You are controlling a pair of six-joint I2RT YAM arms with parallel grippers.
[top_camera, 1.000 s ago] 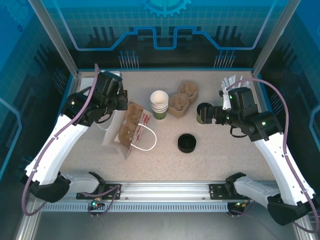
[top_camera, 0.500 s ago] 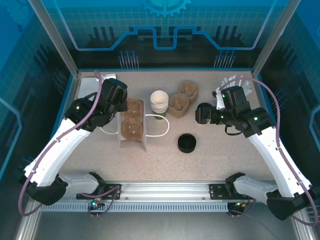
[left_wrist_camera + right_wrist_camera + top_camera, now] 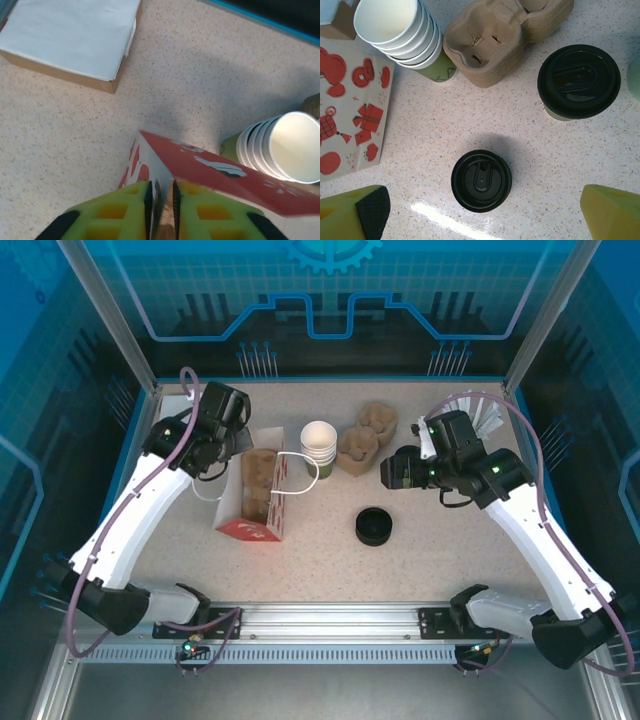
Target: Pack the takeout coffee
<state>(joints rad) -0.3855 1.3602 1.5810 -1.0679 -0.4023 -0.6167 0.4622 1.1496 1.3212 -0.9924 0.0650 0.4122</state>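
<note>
Pulp carrier (image 3: 485, 55) between stacked cups (image 3: 395, 25) and lidded cup (image 3: 578, 80)

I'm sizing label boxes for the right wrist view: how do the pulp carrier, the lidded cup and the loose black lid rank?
1. Pulp carrier, largest.
2. Lidded cup.
3. Loose black lid, smallest as seen. The cup's top stands nearer the camera, so the two lids' true sizes may match.
</note>
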